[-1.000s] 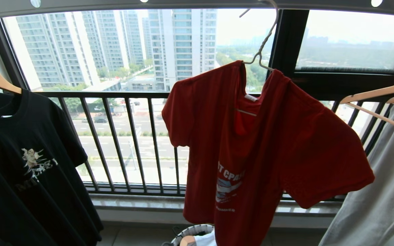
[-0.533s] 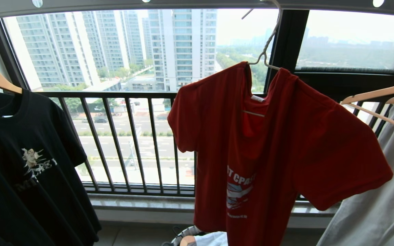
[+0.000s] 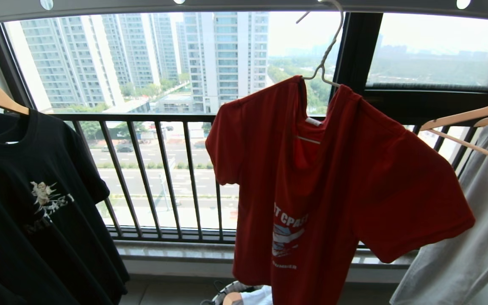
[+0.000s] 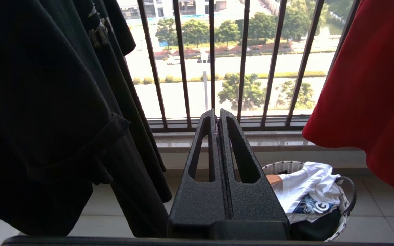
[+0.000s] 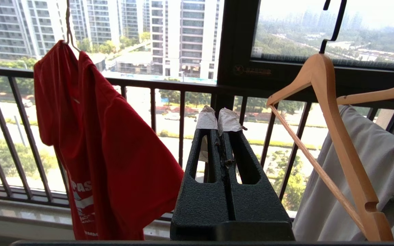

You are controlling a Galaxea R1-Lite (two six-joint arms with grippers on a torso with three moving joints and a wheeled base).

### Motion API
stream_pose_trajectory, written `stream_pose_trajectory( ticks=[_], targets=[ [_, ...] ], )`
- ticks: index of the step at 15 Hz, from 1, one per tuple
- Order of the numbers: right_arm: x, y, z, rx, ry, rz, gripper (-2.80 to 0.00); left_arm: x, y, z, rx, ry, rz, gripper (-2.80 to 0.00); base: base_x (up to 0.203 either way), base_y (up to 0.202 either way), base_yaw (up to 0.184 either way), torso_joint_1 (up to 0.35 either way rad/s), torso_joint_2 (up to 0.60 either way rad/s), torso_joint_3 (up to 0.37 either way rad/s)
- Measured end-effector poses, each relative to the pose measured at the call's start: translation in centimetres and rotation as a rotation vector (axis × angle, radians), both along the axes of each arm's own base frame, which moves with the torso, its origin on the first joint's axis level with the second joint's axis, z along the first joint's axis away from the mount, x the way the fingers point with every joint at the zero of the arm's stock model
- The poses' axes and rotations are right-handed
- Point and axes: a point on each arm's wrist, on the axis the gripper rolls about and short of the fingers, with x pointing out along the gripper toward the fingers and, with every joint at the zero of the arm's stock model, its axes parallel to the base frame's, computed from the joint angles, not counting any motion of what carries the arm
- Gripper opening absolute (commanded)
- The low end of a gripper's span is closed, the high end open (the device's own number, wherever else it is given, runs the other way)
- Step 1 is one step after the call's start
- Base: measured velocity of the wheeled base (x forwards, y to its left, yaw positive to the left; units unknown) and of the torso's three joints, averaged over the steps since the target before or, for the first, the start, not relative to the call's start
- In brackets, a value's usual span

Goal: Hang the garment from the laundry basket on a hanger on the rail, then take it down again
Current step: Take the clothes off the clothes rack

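Both jaws closed and empty, apart from the hung garment [image 3: 328, 182].

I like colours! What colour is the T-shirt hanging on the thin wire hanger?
Red T-shirt, with white-and-blue chest print; clearest in the head view.
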Motion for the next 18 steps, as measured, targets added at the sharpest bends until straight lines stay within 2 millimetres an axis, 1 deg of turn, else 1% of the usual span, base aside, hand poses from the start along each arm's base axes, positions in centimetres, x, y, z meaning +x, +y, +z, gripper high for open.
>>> stream_pose_trajectory(
  ticks=[2, 4, 7, 9, 12, 15, 16, 18],
  targets=[
    [1.7, 0.2, 2.3, -0.014, 0.052, 0.06, -2.8, 0.0, 0.0, 0.0, 0.0, -0.001, 0.0, -2.8, 0.0, 0.0, 0.0, 0.0, 0.0, 0.0],
    [3.4, 0.4, 3.8, -0.018, 0.144, 0.172, -2.8, 0.0, 0.0, 0.0, 0.0, 0.0, 0.0, -2.8, 0.0, 0.0, 0.0, 0.0, 0.0, 0.0],
    [6.9, 1.0, 6.3, 0.035, 0.232, 0.347, -2.8, 0.0, 0.0, 0.0, 0.0, 0.0, 0.0, -2.8, 0.0, 0.0, 0.0, 0.0, 0.0, 0.0],
    [9.4, 1.8, 7.5, 0.061, 0.275, 0.415, -2.8, 0.0, 0.0, 0.0, 0.0, -0.001, 0.0, -2.8, 0.0, 0.0, 0.0, 0.0, 0.0, 0.0],
    [13.1, 3.6, 9.1, 0.081, 0.307, 0.452, -2.8, 0.0, 0.0, 0.0, 0.0, -0.001, 0.0, -2.8, 0.0, 0.0, 0.0, 0.0, 0.0, 0.0],
    [16.4, 6.9, 9.5, 0.068, 0.346, 0.458, -2.8, 0.0, 0.0, 0.0, 0.0, -0.001, 0.0, -2.8, 0.0, 0.0, 0.0, 0.0, 0.0, 0.0],
    [17.3, 8.0, 9.5, 0.062, 0.353, 0.447, 0.0, 0.0, 0.0, 0.0, 0.0, -0.001, 0.0, -2.8, 0.0, 0.0, 0.0, 0.0, 0.0, 0.0],
    [19.0, 9.8, 9.4, 0.052, 0.367, 0.431, 0.0, 0.0, 0.0, 0.0, 0.0, -0.001, 0.0, -2.8, 0.0, 0.0, 0.0, 0.0, 0.0, 0.0]
  ],
)
